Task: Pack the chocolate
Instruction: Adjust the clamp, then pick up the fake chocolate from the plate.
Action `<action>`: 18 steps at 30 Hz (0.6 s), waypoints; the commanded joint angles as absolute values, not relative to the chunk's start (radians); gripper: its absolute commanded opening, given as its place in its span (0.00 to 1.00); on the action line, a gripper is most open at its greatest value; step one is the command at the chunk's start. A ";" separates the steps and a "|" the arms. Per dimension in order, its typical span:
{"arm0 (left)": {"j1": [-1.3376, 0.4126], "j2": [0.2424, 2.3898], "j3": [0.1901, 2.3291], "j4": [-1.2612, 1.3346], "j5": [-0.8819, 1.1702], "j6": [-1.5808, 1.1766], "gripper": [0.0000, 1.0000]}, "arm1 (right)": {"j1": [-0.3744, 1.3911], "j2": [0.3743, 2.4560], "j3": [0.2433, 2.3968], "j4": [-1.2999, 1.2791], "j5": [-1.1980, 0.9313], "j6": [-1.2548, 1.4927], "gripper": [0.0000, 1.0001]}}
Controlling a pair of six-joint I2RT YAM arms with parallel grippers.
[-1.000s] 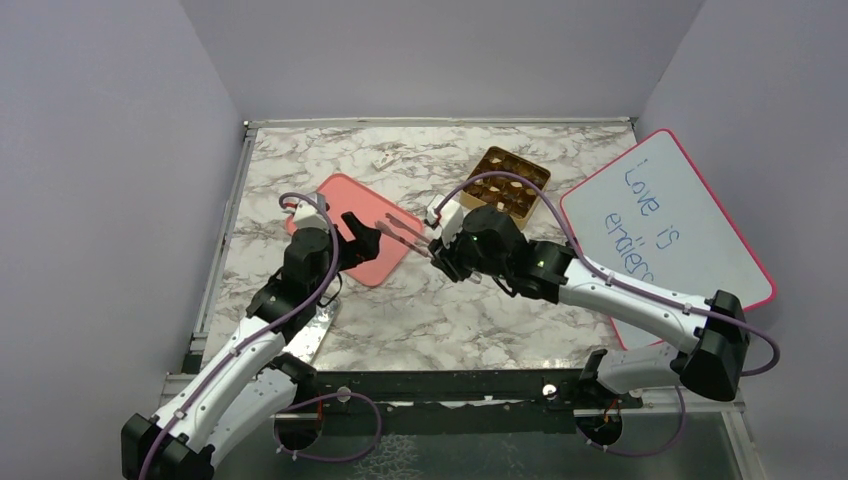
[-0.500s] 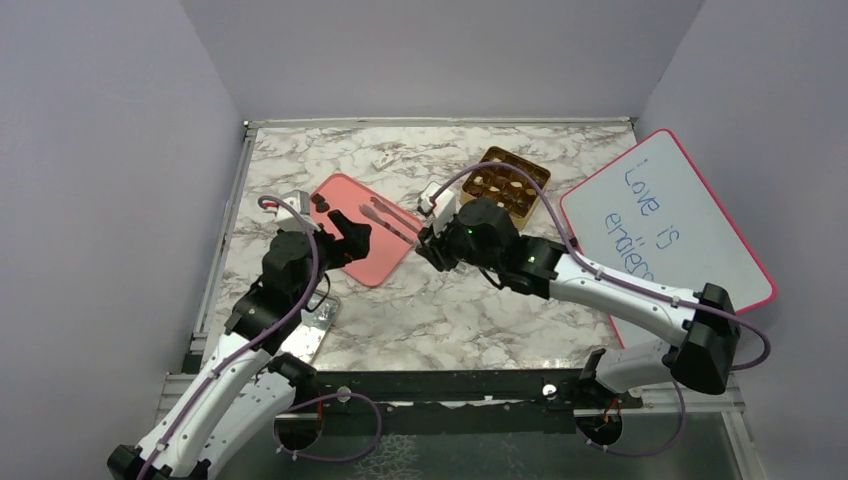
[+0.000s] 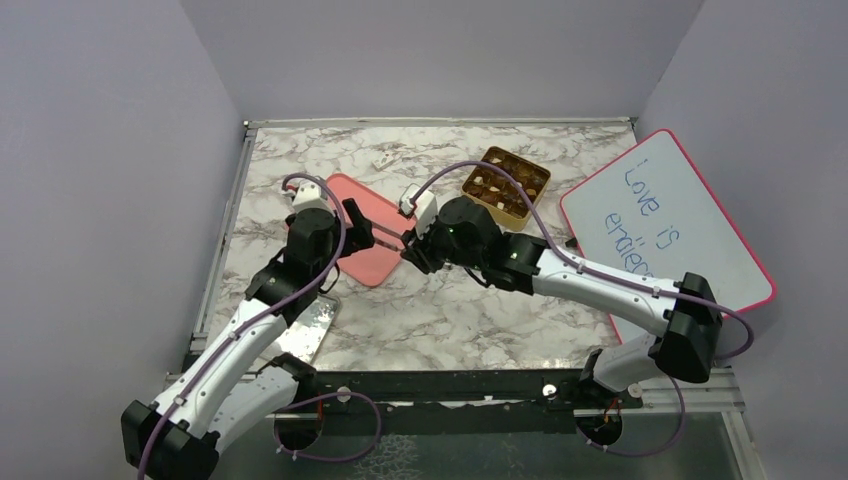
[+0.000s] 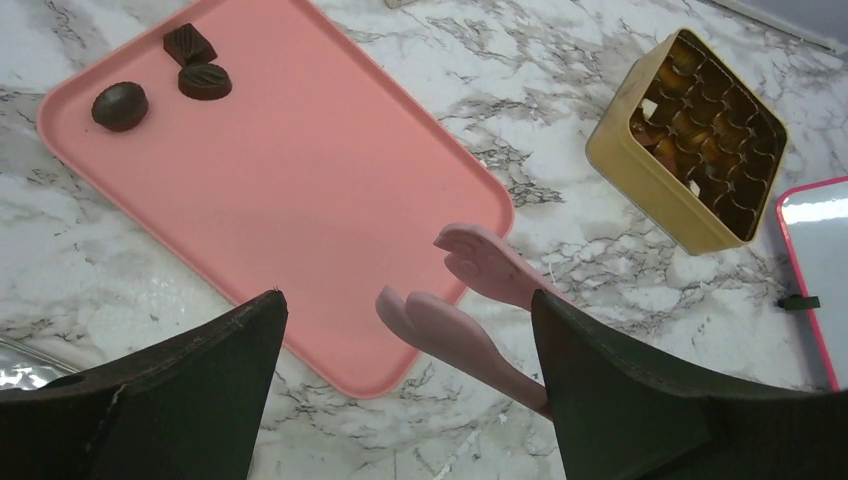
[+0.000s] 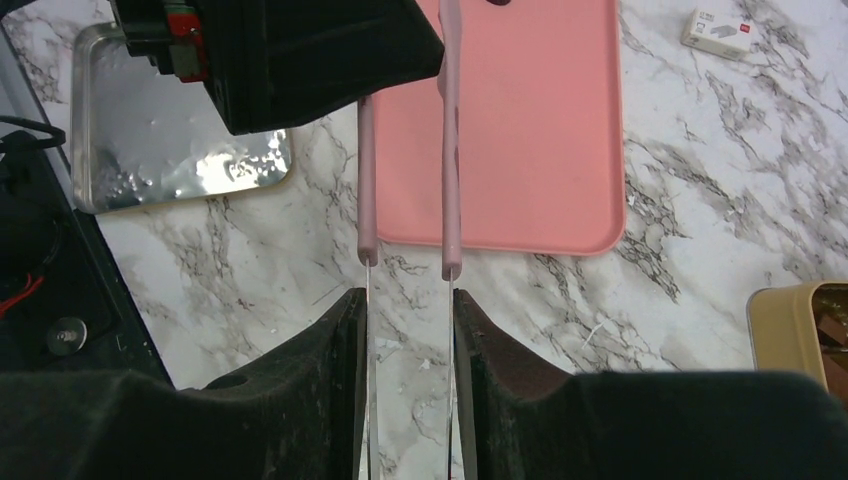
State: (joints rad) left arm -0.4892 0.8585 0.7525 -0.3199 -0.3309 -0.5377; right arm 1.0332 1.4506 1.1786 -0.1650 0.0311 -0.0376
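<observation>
Three dark brown chocolates lie at the far corner of the pink tray. The square gold box stands on the marble to the right of it, several pieces in its grid. My right gripper is shut on the metal ends of the pink tweezers, whose tips reach over the tray's near edge. My left gripper is open and empty, hovering over the tray's near edge with the tweezer tips between its fingers. In the top view the left wrist hides the chocolates.
A whiteboard with a pink rim lies at the right. A shiny metal tray sits near the left arm's base. A small white box lies on the marble beyond the pink tray. Grey walls enclose the table.
My right gripper has moved left with the tweezers, keeping their tips over the pink tray. My left gripper has shifted slightly over the tray and now covers the chocolates from above.
</observation>
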 commanded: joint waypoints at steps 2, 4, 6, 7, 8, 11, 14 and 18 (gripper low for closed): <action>-0.480 0.789 0.731 -0.337 -0.356 -0.540 0.92 | 1.039 1.418 1.184 -0.084 0.005 -0.041 0.37; -0.480 0.749 0.732 -0.340 -0.358 -0.540 0.93 | 1.039 1.440 1.186 -0.078 -0.025 -0.042 0.37; -0.480 0.695 0.739 -0.340 -0.356 -0.532 0.93 | 1.039 1.475 1.198 -0.077 -0.026 -0.037 0.37; -0.480 0.666 0.743 -0.339 -0.354 -0.526 0.93 | 1.039 1.493 1.208 -0.078 -0.025 -0.037 0.37; -0.480 0.634 0.748 -0.337 -0.354 -0.519 0.93 | 1.039 1.517 1.220 -0.079 -0.021 -0.036 0.38; -0.480 0.542 0.761 -0.331 -0.356 -0.493 0.93 | 1.039 1.594 1.268 -0.086 -0.007 -0.032 0.38; -0.480 0.449 0.755 -0.331 -0.360 -0.467 0.93 | 1.039 1.682 1.328 -0.088 0.008 -0.030 0.38; -0.480 0.326 0.712 -0.332 -0.369 -0.428 0.97 | 1.039 1.812 1.430 -0.101 0.044 -0.037 0.39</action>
